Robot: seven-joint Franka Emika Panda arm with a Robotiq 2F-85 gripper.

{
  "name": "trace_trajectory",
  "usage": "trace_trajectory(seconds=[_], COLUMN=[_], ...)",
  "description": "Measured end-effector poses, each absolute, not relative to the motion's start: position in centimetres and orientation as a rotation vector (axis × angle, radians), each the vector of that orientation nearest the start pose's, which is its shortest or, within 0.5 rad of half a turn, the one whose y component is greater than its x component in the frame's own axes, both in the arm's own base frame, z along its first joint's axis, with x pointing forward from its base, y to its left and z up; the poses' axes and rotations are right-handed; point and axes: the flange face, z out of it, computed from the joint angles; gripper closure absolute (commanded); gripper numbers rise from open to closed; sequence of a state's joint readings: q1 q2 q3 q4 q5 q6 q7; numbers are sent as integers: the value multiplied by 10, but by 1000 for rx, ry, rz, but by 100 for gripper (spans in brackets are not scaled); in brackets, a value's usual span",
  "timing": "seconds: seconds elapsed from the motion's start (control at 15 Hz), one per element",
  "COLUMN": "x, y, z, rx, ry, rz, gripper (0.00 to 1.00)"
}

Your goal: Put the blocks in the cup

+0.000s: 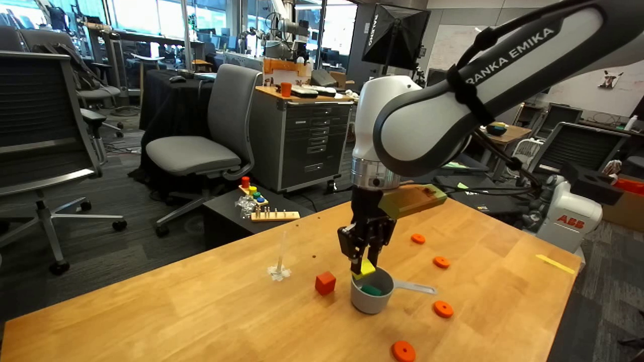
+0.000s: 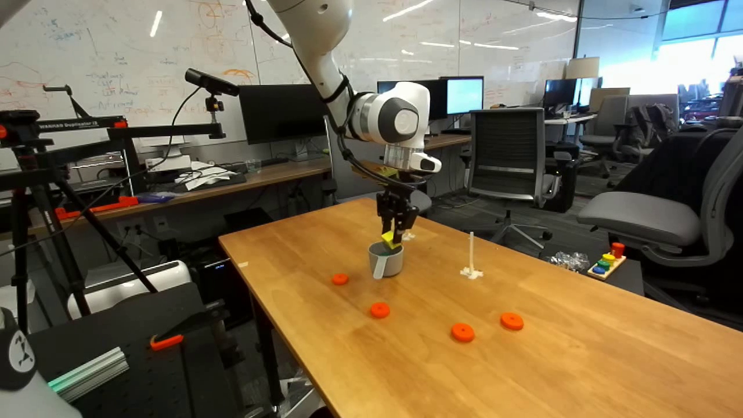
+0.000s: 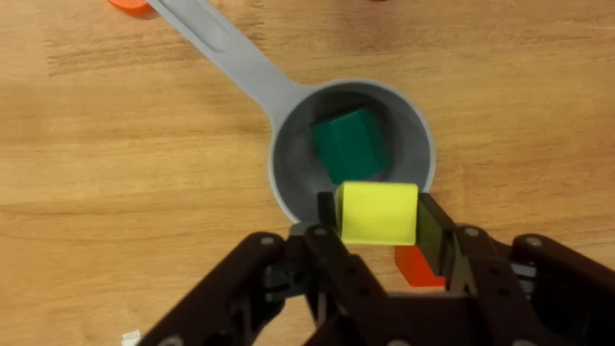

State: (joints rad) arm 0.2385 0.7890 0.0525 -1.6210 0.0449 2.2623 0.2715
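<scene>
Both exterior views | wooden table (image 1: pixel 201 311) | whiteboard (image 2: pixel 168 64), grey chairs (image 1: pixel 193 151) | gripper (image 1: pixel 365 262) clamped on yellow block (image 1: pixel 367 269)

Gripper (image 3: pixel 377 215) black. In its grip, bright yellow block (image 3: pixel 379 216). Under it, plain grey cup (image 1: pixel 370 303), handle (image 3: pixel 240 62) grey too, dark green block (image 3: pixel 353 146) inside. Near gripper, red-orange block (image 1: pixel 325 284). Farther out from it, four discs (image 1: pixel 443 309), all orange, plus yellow strip (image 1: pixel 555 264). Table (image 3: pixel 120 168) below gripper: tan wood, darker brown grain streaks. Arm (image 1: pixel 422 128) above: white, dark grey edging, white lettering (image 1: pixel 526 46) on black, silver collar (image 1: pixel 375 173).
</scene>
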Motion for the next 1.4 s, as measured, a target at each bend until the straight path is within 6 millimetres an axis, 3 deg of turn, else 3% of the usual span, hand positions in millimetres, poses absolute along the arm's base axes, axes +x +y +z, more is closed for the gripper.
trace_trajectory(seconds=[0.2, 0.73, 1.13, 1.4], x=[642, 651, 674, 690], y=[190, 187, 194, 201], z=[146, 155, 175, 169], rx=[-3105, -3134, -3162, -3154], ry=[42, 3, -97, -155], rz=[261, 230, 240, 257], gripper=[1, 0, 0, 0])
